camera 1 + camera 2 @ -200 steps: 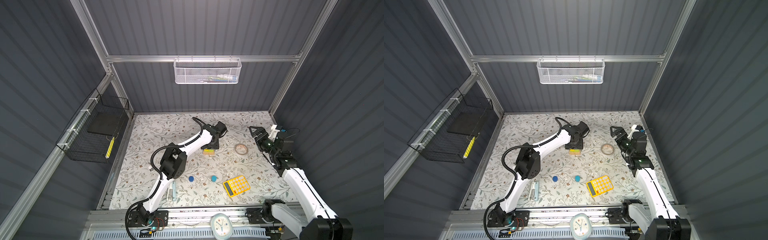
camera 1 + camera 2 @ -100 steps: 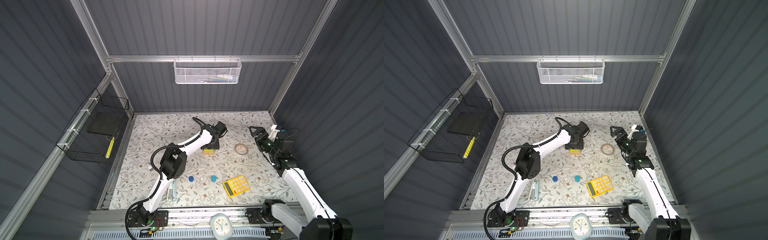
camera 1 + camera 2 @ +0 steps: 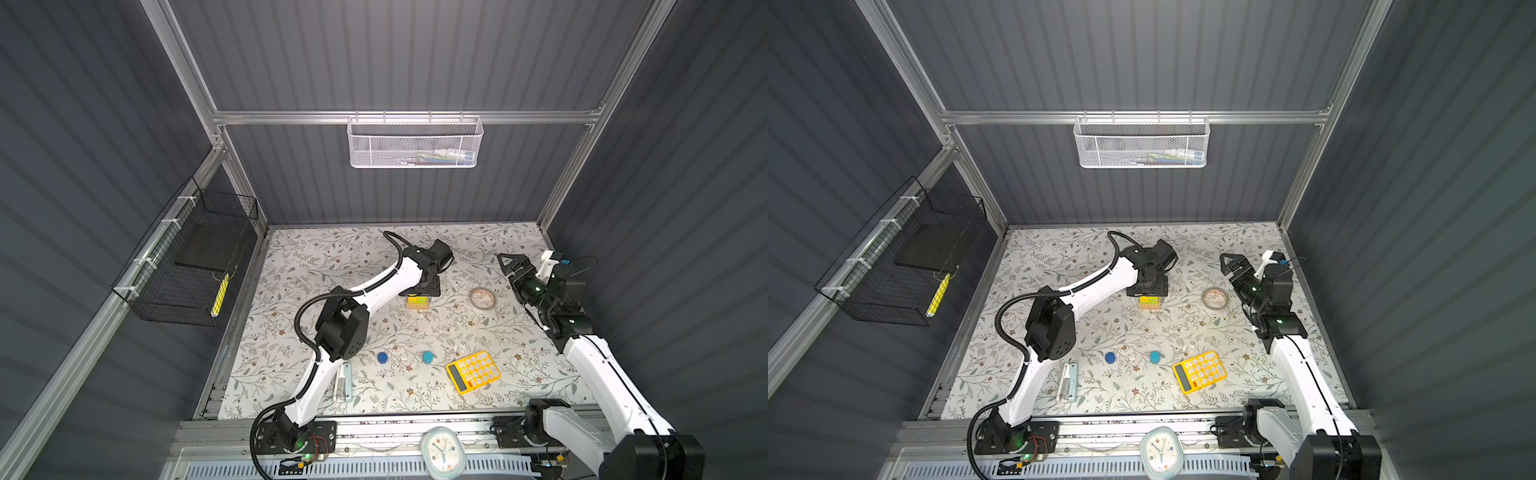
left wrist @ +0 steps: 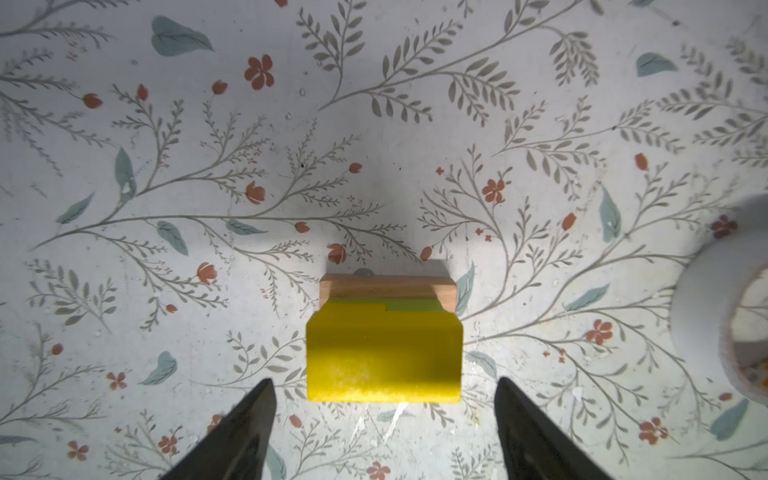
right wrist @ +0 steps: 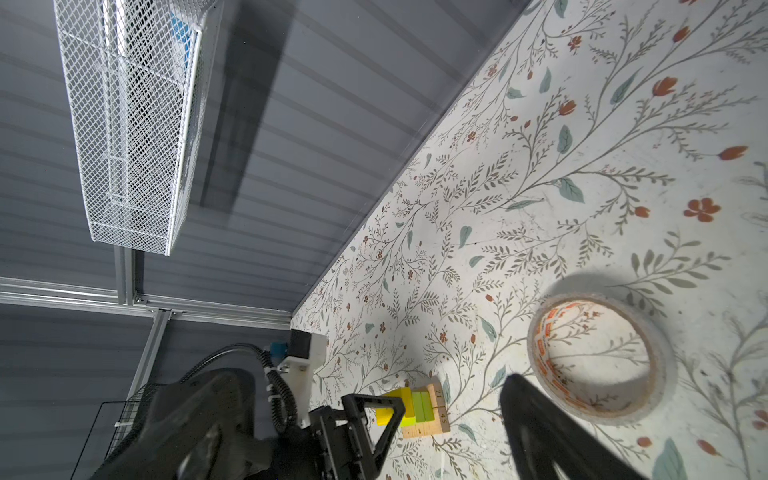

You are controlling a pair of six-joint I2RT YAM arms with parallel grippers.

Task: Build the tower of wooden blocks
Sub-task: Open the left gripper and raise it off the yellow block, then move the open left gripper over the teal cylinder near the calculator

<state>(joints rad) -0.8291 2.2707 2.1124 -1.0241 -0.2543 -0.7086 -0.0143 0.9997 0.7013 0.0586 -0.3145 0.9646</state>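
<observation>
On the floral bench [image 3: 282, 266], the left gripper [image 4: 383, 379] stands apart over the stacked yellow block [image 4: 384, 357] (placing done, seemingly); next: fetch a blue cylinder [image 3: 382, 357].

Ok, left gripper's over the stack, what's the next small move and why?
Probably lift the left gripper straight up. Its jaws stand open, with table showing on both sides of the yellow block, which rests on the green and wooden layers of the stack. Two blue cylinders lie loose by the calculator, so clear away without nudging the stack.
</observation>
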